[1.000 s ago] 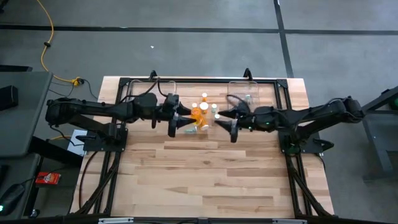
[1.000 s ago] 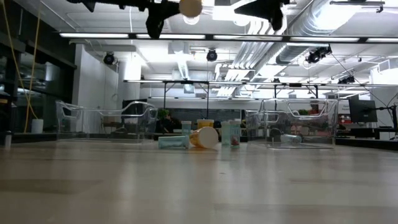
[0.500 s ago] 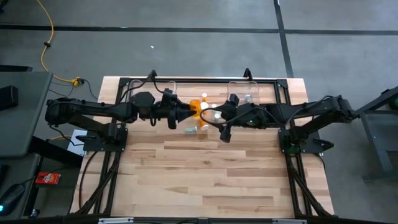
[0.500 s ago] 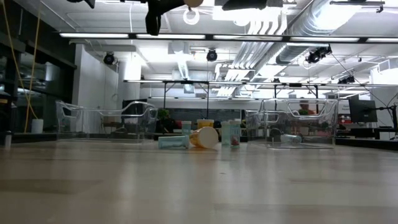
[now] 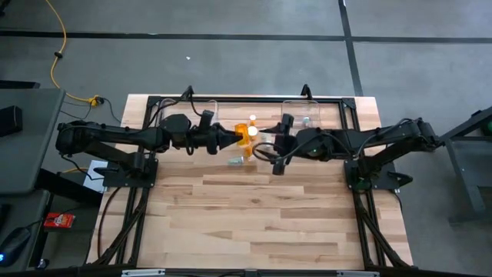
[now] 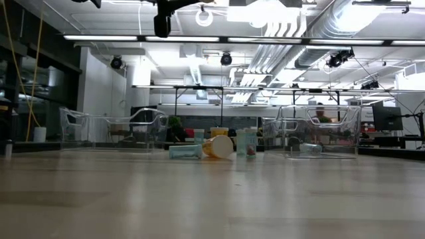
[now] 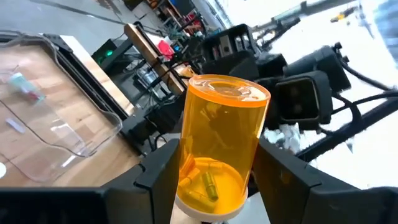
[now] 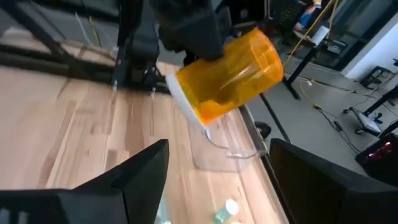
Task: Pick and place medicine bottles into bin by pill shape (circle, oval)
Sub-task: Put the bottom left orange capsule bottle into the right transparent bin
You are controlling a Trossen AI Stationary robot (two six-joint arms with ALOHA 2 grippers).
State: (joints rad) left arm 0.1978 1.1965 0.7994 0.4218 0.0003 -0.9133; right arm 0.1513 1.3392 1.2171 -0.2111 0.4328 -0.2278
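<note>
One orange bottle [image 7: 217, 149] with oval pills inside is held by the left gripper [image 5: 231, 139] above the table [image 5: 261, 215]. Facing it, the right gripper [image 5: 270, 146] stands wide and empty.

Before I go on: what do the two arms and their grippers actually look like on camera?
Both arms are dark, nearly black, built of slim jointed segments with black cables looping along them. The left gripper and right gripper each end in two matte black fingers, broad and angular with flat faces. No markings show.
</note>
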